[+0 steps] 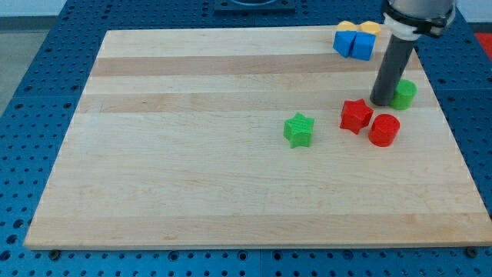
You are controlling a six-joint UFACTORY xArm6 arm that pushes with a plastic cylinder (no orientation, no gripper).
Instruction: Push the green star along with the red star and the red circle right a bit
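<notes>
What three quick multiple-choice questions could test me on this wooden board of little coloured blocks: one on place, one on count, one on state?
1. Where is my tip?
A. left of the green star-shaped block
B. just left of the green round block
C. at the view's bottom

2. How many red blocks lie on the board?
A. one
B. two
C. four

3. The red star-shaped block and red round block are:
A. close side by side
B. stacked
C. at opposite edges

Answers: 1 B, the rod ends beside the green round block. 2 B, a star and a cylinder. 3 A, hardly any gap shows.
</notes>
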